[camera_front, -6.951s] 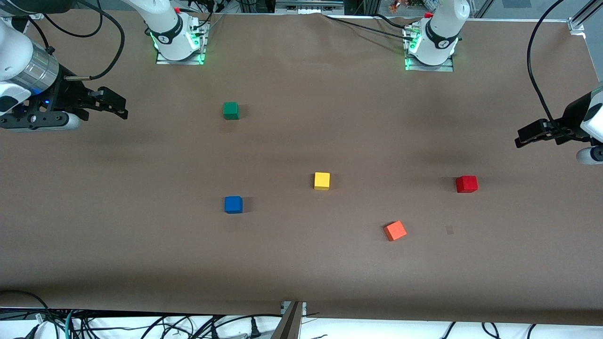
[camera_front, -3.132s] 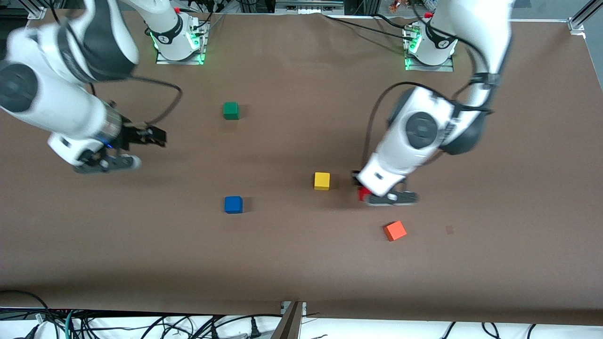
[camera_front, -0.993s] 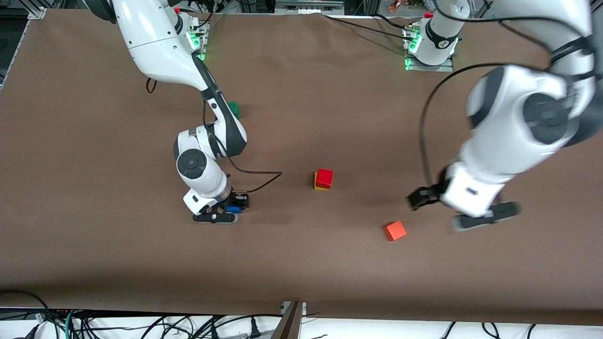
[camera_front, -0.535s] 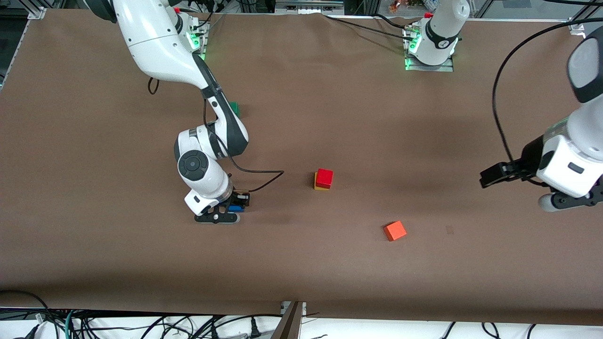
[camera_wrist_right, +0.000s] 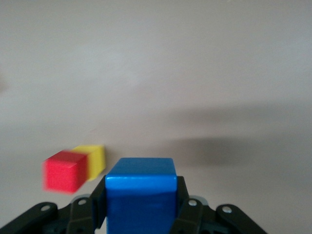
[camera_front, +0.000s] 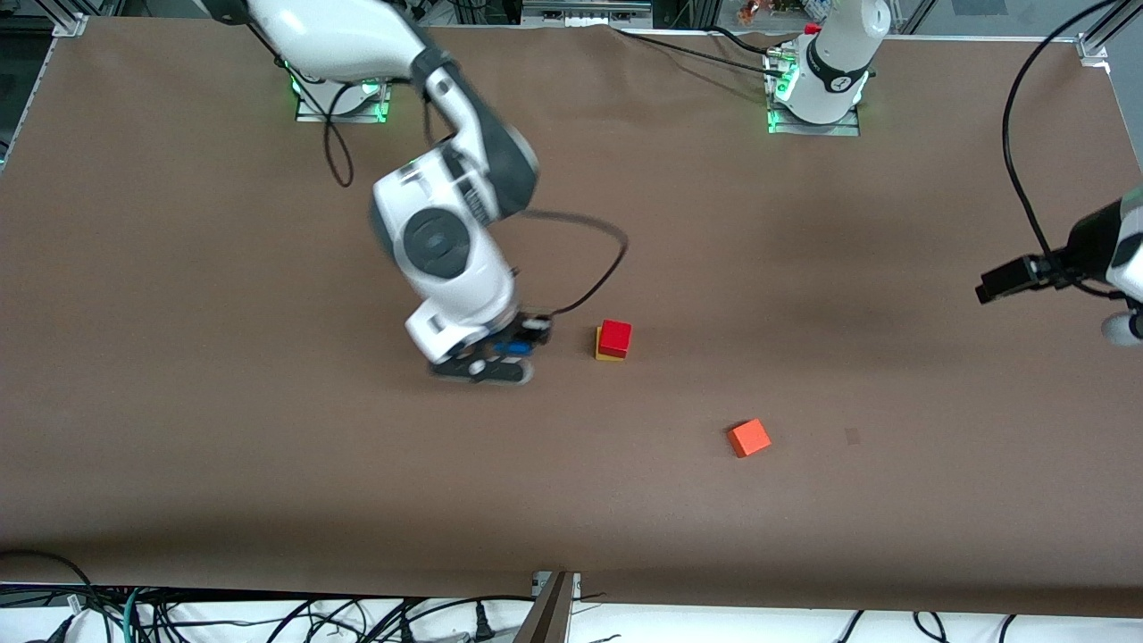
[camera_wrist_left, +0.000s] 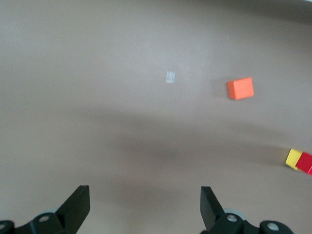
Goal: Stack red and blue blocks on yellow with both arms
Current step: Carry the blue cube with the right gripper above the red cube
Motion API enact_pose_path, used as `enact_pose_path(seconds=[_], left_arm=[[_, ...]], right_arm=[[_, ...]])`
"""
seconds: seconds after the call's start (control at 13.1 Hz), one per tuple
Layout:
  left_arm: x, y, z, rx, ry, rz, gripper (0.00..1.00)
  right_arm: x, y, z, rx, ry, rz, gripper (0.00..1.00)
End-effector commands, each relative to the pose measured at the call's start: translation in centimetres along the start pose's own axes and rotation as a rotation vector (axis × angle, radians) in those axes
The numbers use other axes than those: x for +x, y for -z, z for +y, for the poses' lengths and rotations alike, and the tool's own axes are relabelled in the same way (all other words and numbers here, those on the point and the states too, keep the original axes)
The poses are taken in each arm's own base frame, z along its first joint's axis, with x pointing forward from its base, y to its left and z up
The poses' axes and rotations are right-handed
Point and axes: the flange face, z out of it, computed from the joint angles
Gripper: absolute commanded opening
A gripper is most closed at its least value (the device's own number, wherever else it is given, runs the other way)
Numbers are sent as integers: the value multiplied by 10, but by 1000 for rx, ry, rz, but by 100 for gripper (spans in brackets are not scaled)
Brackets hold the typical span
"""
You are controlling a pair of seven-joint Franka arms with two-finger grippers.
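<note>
The red block (camera_front: 614,338) sits on the yellow block (camera_front: 607,355) near the table's middle; both show in the right wrist view, red (camera_wrist_right: 64,170) and yellow (camera_wrist_right: 93,158), and in the left wrist view (camera_wrist_left: 305,163). My right gripper (camera_front: 516,346) is shut on the blue block (camera_front: 513,346) and holds it above the table beside the stack, toward the right arm's end. The blue block fills the jaws in the right wrist view (camera_wrist_right: 141,195). My left gripper (camera_front: 1005,281) is open and empty, up in the air over the left arm's end of the table.
An orange-red cube (camera_front: 748,438) lies nearer the front camera than the stack, toward the left arm's end; it shows in the left wrist view (camera_wrist_left: 240,88). The green cube is hidden by the right arm. A black cable (camera_front: 589,277) loops from the right wrist.
My right gripper has lifted the blue block off the table and carried it toward the red-on-yellow stack. My left arm has pulled farther back toward its end of the table.
</note>
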Motion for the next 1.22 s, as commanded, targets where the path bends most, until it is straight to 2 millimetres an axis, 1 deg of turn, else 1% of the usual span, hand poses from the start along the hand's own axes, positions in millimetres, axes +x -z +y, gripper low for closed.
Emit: enact_pose_path(seconds=[0.0, 0.08, 0.15, 0.31, 0.53, 0.76, 0.92, 0.99, 1.15], left_arm=[[-24, -8, 0, 24, -23, -13, 100], [-23, -10, 0, 25, -23, -24, 100], [-17, -16, 1, 26, -23, -30, 100], [-16, -18, 2, 28, -20, -32, 100], [-14, -19, 1, 27, -23, -33, 100], [-14, -19, 1, 26, -23, -33, 100], [-14, -19, 1, 24, -23, -33, 100], [-14, -19, 1, 24, -23, -33, 100], [-14, -19, 1, 24, -23, -33, 100]], right_arm=[[-40, -16, -63, 47, -34, 58, 23], [-55, -28, -81, 64, -33, 74, 23], [-64, -43, -93, 76, -42, 90, 23], [-69, -59, -106, 79, -38, 121, 23], [-67, -65, -107, 68, -27, 136, 23], [-64, -65, -108, 59, 3, 184, 23], [-64, -72, -110, 58, 17, 209, 24], [-67, -73, -113, 63, 28, 220, 24], [-68, -79, -113, 53, 34, 222, 25]])
